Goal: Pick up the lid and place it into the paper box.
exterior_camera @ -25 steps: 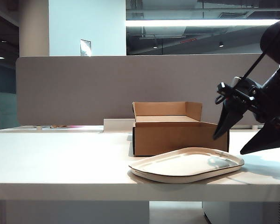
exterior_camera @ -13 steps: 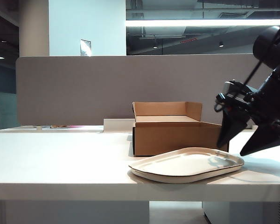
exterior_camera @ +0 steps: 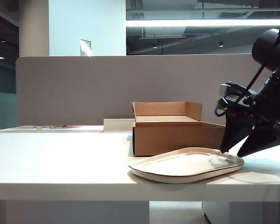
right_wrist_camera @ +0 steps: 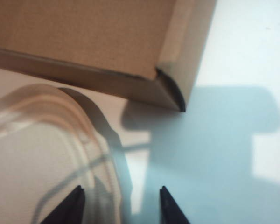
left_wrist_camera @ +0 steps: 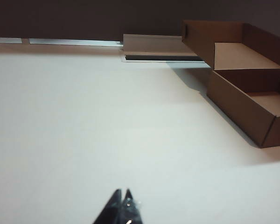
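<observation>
Exterior view: the lid (exterior_camera: 186, 164) is seen lying flat on the white table (exterior_camera: 60, 158), near the front edge and right of centre. The paper box (exterior_camera: 177, 133) is positioned directly behind the lid, with its taller back flap raised at the rear. A low white block (exterior_camera: 117, 124) is located behind the box, to its left, against the grey partition (exterior_camera: 74, 88). The right gripper (exterior_camera: 235, 148) is lowered at the right end of the lid, pointing down. Its two dark fingers are spread: one fingertip (exterior_camera: 223, 148) is set just above the rim of the lid, on the inner side, and the other is held outside the rim, over the table. Contact with the lid cannot be confirmed. The left gripper is not shown in this view.

Left wrist view: the left gripper (left_wrist_camera: 122, 201) is shown as a dark tip over bare table, with its fingers pressed together. The paper box (left_wrist_camera: 245, 84) is located well apart from it, and the white block (left_wrist_camera: 154, 46) is seen beside the box. The lid is not seen here.

Right wrist view: the right gripper (right_wrist_camera: 119, 205) is shown with its two fingertips (right_wrist_camera: 74, 205) apart. The rounded end of the lid (right_wrist_camera: 60, 154) is placed between and beside them, the rim running through the gap. One fingertip is over the lid; the other is over the table (right_wrist_camera: 233, 154). A corner of the paper box (right_wrist_camera: 107, 42) is seen just beyond the lid.
</observation>
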